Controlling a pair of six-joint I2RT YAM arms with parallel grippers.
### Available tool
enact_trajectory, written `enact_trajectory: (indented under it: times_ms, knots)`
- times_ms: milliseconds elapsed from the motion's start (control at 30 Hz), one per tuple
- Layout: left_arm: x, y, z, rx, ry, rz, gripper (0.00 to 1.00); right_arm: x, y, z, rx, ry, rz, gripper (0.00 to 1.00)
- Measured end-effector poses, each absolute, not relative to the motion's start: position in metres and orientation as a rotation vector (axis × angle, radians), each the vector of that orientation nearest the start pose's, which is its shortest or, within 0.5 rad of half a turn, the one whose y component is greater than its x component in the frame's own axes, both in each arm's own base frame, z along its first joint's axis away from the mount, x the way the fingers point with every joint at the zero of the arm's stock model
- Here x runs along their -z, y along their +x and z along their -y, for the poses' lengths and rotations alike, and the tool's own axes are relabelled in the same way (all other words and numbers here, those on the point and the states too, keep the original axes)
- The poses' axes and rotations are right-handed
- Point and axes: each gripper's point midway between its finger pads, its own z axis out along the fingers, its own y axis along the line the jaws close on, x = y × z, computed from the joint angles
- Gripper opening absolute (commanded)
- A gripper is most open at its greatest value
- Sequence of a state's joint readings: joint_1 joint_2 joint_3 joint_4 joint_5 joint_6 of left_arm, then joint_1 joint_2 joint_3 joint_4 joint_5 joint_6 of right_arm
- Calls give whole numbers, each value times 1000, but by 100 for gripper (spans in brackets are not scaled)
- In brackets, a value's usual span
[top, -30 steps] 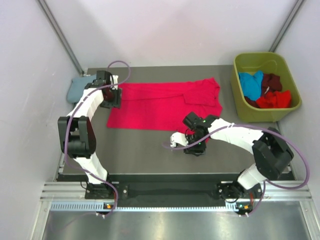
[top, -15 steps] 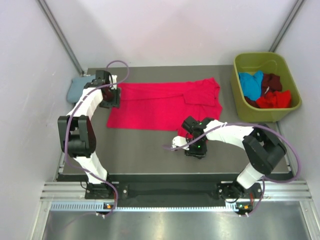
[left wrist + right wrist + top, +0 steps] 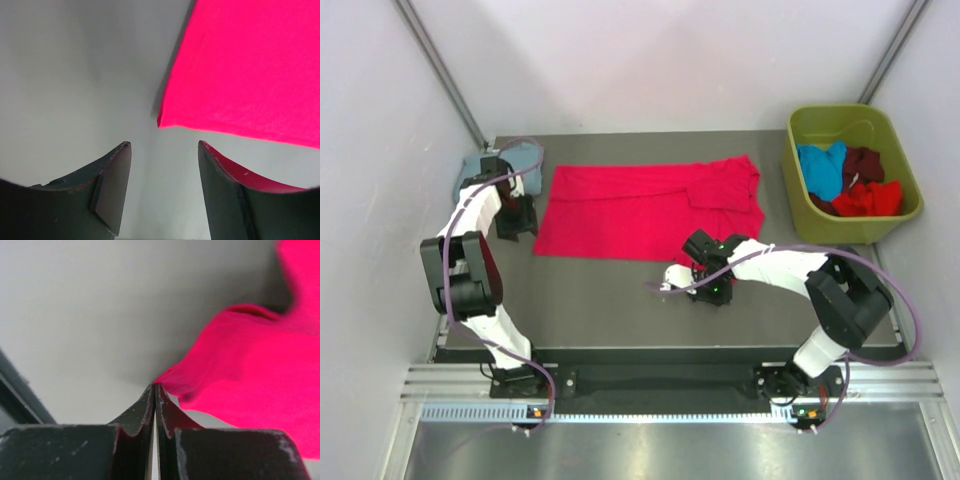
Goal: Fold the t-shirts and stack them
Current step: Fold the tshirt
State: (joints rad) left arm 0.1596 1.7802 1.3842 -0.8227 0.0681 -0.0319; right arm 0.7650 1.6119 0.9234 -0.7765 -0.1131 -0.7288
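**Inspection findings, left to right**

1. Grey shirt (image 3: 467, 180): lies folded flat at the far-left corner of the bench (image 3: 600, 300). The left arm crosses over part of it.

2. Left hand (image 3: 516, 222): sits low over bare bench, just off the left edge of the crimson shirt (image 3: 640, 210). In the wrist view the left hand (image 3: 162, 150) has its fingers (image 3: 112, 185) standing well apart with nothing between them. The shirt's near-left corner (image 3: 250, 65) lies just ahead of the gap and is not touched.

3. Crimson shirt: spread flat across the middle of the bench. A sleeve area is doubled over toward its right end. Its left edge is near the grey shirt but apart from it.

4. Right hand (image 3: 713, 288): sits down at the bench by the shirt's near-right edge. In the wrist view the right hand (image 3: 154, 387) has its fingers pressed together. A rumpled corner of the cloth (image 3: 250, 380) meets the very tips. Whether any cloth is nipped between them cannot be told.

5. Bin (image 3: 835, 108): olive green, at the far-right side, well apart from the crimson shirt. It holds a blue shirt (image 3: 822, 168) at its left, a maroon shirt (image 3: 863, 163) beside that, and a red shirt (image 3: 868, 198) at its near side. All three are crumpled.
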Motion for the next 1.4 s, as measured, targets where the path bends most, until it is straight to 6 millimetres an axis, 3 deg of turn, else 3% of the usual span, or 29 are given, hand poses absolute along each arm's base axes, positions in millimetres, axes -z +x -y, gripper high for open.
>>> enact_trajectory:
  times_ms: [133, 333, 433, 767, 800, 900, 1033, 1100, 1233, 1400]
  knots:
    - [-83, 350, -44, 112, -309, -2791, 62, -26, 208, -169, -132, -1978, -2229, 0]
    - [-69, 326, -32, 184, -347, -2847, 63, -74, 255, -177, -86, -1775, -2161, 0]
    - [-67, 324, -32, 201, -370, -2854, 63, -85, 264, -179, -76, -1733, -2141, 0]
    - [-36, 342, -47, 271, -497, -2910, 52, -85, 268, -170, -57, -1706, -2171, 1]
    - [-33, 343, -47, 279, -500, -2916, 48, -85, 268, -168, -55, -1701, -2178, 15]
    - [-27, 348, -45, 307, -500, -2923, 47, -85, 268, -165, -55, -1691, -2190, 35]
    - [-23, 353, -41, 345, -505, -2930, 35, -74, 254, -157, -68, -1708, -2214, 43]
    - [-22, 355, -40, 357, -505, -2927, 28, -66, 245, -152, -78, -1726, -2237, 45]
    - [-21, 356, -38, 377, -506, -2927, 2, -56, 232, -150, -124, -1740, -2262, 43]
    - [-21, 356, -38, 382, -503, -2926, 0, -44, 220, -155, -193, -1748, -2265, 42]
